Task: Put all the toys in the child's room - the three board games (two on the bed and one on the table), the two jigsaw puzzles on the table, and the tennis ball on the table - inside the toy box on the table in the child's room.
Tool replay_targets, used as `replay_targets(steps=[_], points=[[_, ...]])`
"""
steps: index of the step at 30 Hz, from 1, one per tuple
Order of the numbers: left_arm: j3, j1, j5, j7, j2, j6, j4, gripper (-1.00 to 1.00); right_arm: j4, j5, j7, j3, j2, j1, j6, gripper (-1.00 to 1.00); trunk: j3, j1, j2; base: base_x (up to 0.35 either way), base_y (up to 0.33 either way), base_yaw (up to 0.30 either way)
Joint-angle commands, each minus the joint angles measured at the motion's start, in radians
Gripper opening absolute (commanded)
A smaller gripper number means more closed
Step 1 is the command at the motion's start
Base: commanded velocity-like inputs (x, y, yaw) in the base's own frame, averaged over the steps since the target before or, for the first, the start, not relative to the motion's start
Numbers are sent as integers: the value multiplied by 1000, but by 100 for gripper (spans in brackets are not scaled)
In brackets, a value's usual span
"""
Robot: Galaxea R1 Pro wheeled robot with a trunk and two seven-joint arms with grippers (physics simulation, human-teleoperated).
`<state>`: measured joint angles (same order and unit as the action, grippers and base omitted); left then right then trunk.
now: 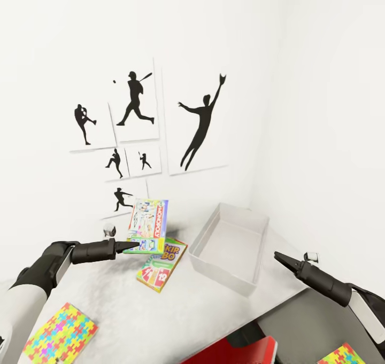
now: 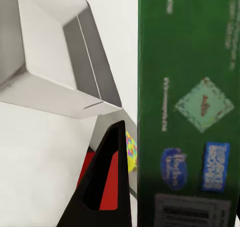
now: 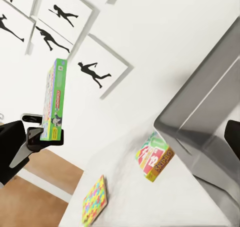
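- Counter (image 1: 214, 310) with a white top runs toward the corner of a white room; its near edge cuts diagonally across the lower right of the head view.
- Left end effector (image 1: 131, 245) pinches the lower edge of a light blue cartoon board game (image 1: 148, 226), held upright in the air above the counter, clear of everything below.
- In the left wrist view one dark fingertip (image 2: 107, 177) lies against the box's green back (image 2: 187, 107).
- Skip-Bo box (image 1: 162, 264) lies flat on the counter just under the lifted game.
- Toy box (image 1: 231, 246), light grey with sloping sides, sits beside the Skip-Bo box near the far corner; open counter lies in front of it.
- Right end effector (image 1: 279, 257) hovers near the toy box's near right corner, touching nothing; I cannot tell whether its fingers are spread.
- One jigsaw puzzle (image 1: 60, 334) lies flat at the counter's near left, well apart from the toy box.
- Second puzzle slab (image 1: 342, 355) shows at the lower right, off the counter's edge.
- Black baseball silhouettes (image 1: 200, 123) hang on the wall behind.
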<state>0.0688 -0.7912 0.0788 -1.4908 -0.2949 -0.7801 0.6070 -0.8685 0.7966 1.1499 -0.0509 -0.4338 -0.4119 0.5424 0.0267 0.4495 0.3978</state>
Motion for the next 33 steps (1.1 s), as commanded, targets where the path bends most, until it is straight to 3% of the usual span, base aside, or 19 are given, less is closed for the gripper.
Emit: replay_targets(steps=[1,20,33], points=[[1,-1,1,-3,0,-10,0,-100,0,6,1,0,0,-1,8,100,2,0,2,-88,-12,-68],[4,0,2,-5,-2,-11,0,-100,0,6,0,0,0,-1,10,100,2,0,2,-102,20,-239],[6,0,3,-6,-3,-11,0,-100,0,7,0,0,0,-1,10,100,4,0,2,-4,-114,-44]])
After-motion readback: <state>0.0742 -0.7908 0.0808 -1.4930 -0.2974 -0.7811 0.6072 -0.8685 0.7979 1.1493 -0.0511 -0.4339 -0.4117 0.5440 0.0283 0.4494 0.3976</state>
